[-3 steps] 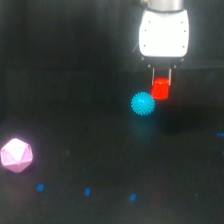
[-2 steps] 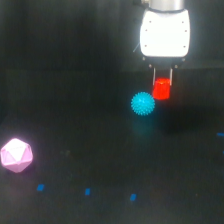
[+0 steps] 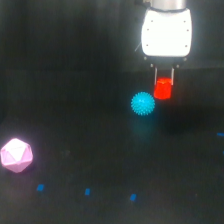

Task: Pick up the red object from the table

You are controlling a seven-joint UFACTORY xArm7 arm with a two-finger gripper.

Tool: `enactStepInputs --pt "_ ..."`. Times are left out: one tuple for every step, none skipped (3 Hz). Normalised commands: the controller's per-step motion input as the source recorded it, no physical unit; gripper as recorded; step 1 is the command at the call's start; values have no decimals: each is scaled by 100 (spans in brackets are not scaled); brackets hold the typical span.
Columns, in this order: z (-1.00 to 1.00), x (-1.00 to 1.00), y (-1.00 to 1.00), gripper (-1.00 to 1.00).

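cyan spiky ball (image 3: 143, 104) beside red object (image 3: 162, 89)

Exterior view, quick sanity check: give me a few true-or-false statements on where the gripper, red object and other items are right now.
1. The gripper has its fingers on either side of the red object. True.
2. The cyan spiky ball lies to the exterior view's right of the red object. False: it lies to its left and slightly lower.
3. The pink polyhedron sits far off at the view's lower left. True.
4. The pink polyhedron touches the spiky ball. False: a wide stretch of dark table separates them.
5. The gripper is over the pink polyhedron. False: it is at the red object.
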Motion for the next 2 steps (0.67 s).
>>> enactStepInputs --pt "11 12 3 -100" --pt "4 -40 13 -100"
